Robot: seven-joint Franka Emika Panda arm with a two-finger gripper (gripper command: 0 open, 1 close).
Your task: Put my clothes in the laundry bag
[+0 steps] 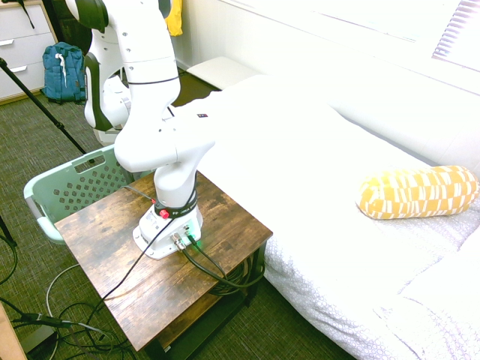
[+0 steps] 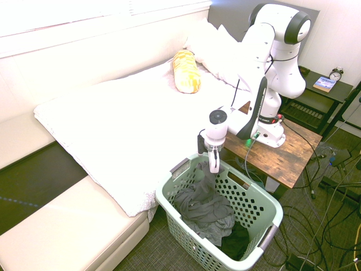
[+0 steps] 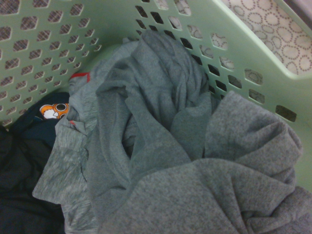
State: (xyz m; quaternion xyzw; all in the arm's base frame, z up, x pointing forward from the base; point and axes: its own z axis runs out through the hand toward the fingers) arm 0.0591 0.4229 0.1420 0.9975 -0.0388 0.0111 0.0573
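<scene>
Item 1, clothes (image 2: 198, 204): dark charcoal-grey garment, bunched inside the laundry bag (image 2: 265, 204), with a strand of it rising to the gripper (image 2: 213, 165). You will find it heaped against the basket wall nearest the bed (image 2: 113, 118); the wrist view shows the grey folds (image 3: 161, 146) filling most of the basket floor beside a darker garment (image 3: 19, 165).

Item 2, laundry bag: pale mint-green perforated basket, on the carpet between the bed and the wooden table (image 2: 293, 152). In the first exterior view only its rim (image 1: 45, 187) shows behind the table.

Item 3, gripper: pointing down over the basket's rim on the bed side. Jaws closed; the raised cloth appears pinched between them.

Step in hand, as you may judge it: delivery, with the garment over and largely in the basket but not let go. The next move calls for you to part the jaws so the strand drops inside the rim, then lift clear without snagging fabric.
</scene>
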